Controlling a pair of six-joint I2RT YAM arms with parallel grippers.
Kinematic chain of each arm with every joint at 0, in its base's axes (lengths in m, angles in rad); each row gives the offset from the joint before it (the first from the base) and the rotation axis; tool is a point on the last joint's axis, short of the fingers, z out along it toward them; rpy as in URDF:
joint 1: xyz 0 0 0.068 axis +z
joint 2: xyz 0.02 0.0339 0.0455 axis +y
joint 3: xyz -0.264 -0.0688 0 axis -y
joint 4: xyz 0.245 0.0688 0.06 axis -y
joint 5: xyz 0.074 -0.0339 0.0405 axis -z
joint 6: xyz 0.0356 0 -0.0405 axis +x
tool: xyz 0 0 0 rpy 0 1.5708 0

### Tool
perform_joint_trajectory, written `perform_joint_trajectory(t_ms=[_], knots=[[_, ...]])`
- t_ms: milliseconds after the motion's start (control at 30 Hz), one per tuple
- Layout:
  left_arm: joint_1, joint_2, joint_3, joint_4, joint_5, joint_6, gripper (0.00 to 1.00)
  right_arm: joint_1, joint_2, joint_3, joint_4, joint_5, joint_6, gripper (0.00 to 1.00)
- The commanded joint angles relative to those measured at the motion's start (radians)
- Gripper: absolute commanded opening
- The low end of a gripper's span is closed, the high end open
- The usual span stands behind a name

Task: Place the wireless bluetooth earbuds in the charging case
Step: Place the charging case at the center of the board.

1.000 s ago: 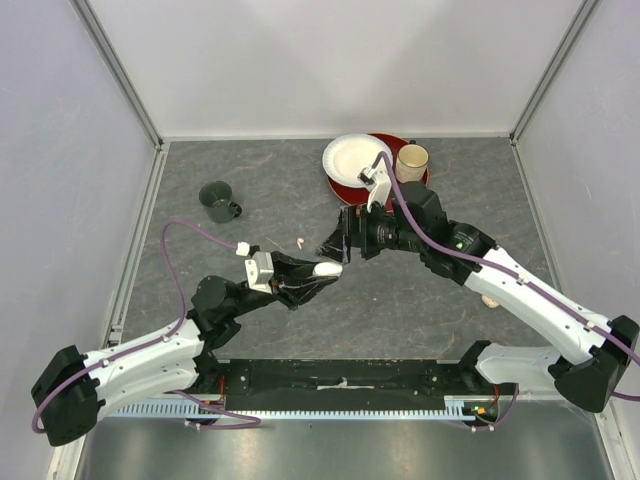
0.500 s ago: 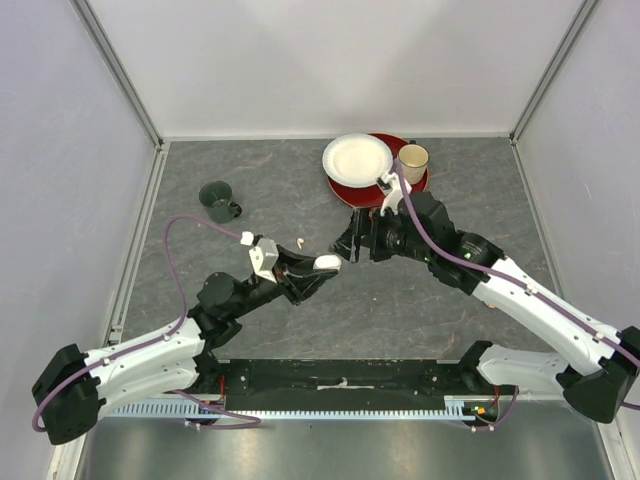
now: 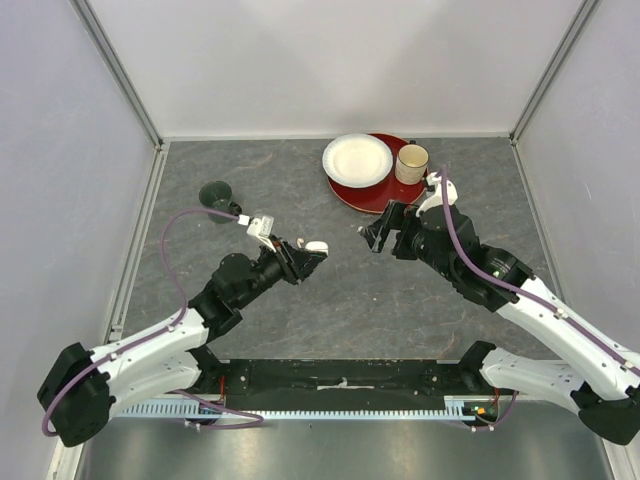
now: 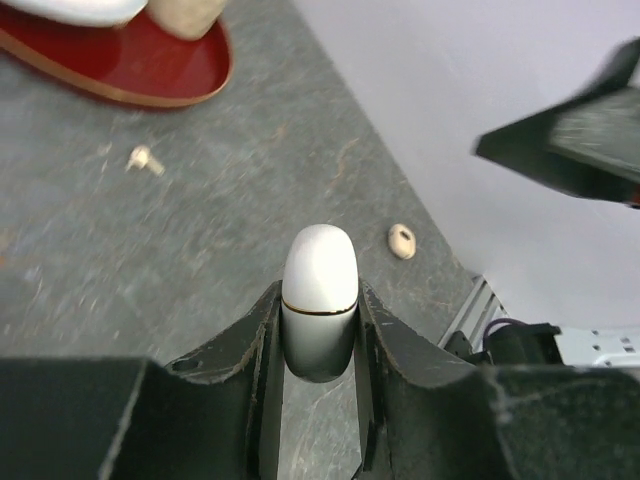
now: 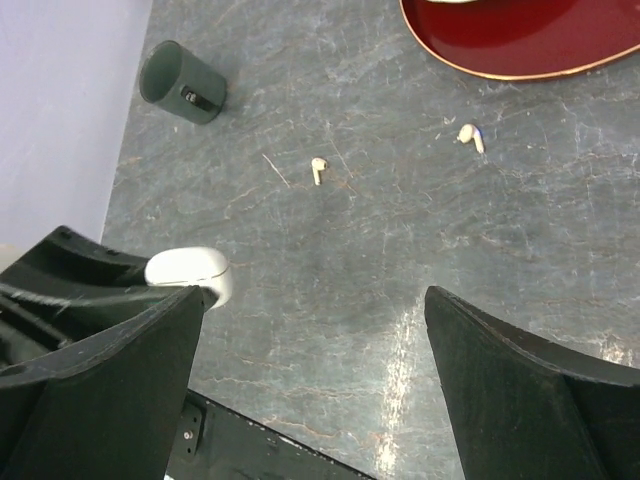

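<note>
Left gripper [image 4: 318, 305] clamped on the closed white charging case [image 4: 320, 275], clear of the table [image 3: 330, 300]. Right gripper [image 5: 310, 370] spread wide, holding nothing. The top view alone shows the red plate [image 3: 355, 192] whole, carrying a white paper plate [image 3: 357, 158] and a cream mug [image 3: 411, 160], with a dark green mug [image 3: 218, 195] well apart at the left. The right wrist view shows two earbuds [image 5: 318, 170] loose on the table, outside the case.

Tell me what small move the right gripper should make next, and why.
Probably hold the open right gripper clear while the left gripper sets the white oval plastic charging case down on the table. The left gripper is shut on the case, its seam looks closed, and the small white earbuds lie loose on the grey table.
</note>
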Motion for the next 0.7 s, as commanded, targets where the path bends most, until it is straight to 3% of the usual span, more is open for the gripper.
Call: perform_joint_trajectory(t_ms=[0,267,667], knots=[[0.024,0.05,-0.042,-0.045,-0.043,-0.236,0.02,-0.001,0.015,-0.001,-0.042,0.008,0.024,0.98],[0.024,0.18,-0.071,-0.092,-0.067,-0.327,0.02,-0.001,0.015,-0.019,-0.045,-0.026,0.042,0.98],[0.021,0.494,-0.076,0.101,0.066,-0.434,0.02,-0.003,0.009,-0.042,-0.049,-0.046,0.058,0.98]])
